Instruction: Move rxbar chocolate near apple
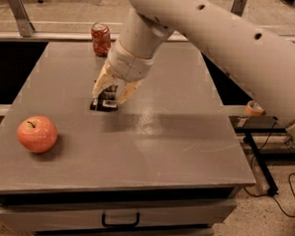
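Gripper point(110, 94) points down over the grey table point(186, 142), a little left of its middle, at the end of a thick white arm point(216, 34) that reaches in from the upper right. Its two tan fingers point(101, 83) are closed narrowly on the rxbar chocolate point(104, 104), a small black wrapper with a white label showing just below the fingertips. The bar's lower end sits very low over the tabletop (whether it touches the surface cannot be told). The apple point(36, 134), red-orange with a short dark stem, rests near the table's front left corner, well apart from the bar and to the lower left of it. A red patterned can point(100, 39) stands upright at the far edge of the table, behind the gripper. Below the tabletop's front edge a drawer with a dark handle point(120, 220) is visible
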Tool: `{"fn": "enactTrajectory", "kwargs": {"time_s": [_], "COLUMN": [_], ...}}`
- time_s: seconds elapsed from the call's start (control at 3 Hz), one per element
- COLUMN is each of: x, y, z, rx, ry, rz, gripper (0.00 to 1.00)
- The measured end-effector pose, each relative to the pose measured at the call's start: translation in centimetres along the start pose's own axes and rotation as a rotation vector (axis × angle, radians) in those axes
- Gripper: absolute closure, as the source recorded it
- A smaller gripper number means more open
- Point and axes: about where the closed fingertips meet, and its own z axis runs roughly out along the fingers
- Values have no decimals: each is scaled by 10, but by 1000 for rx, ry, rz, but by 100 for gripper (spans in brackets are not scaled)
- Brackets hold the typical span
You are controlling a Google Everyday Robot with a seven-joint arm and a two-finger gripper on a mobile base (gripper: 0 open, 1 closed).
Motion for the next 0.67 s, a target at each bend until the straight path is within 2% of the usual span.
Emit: {"fn": "enactTrajectory", "kwargs": {"time_s": [0.33,0.67], "x": [-11,-19], "y": [-29,-48], "z": [10,19], "rx": [32,93], "ry": [-22,-80], "rz": [-101,-195], "gripper": [100,82]}}
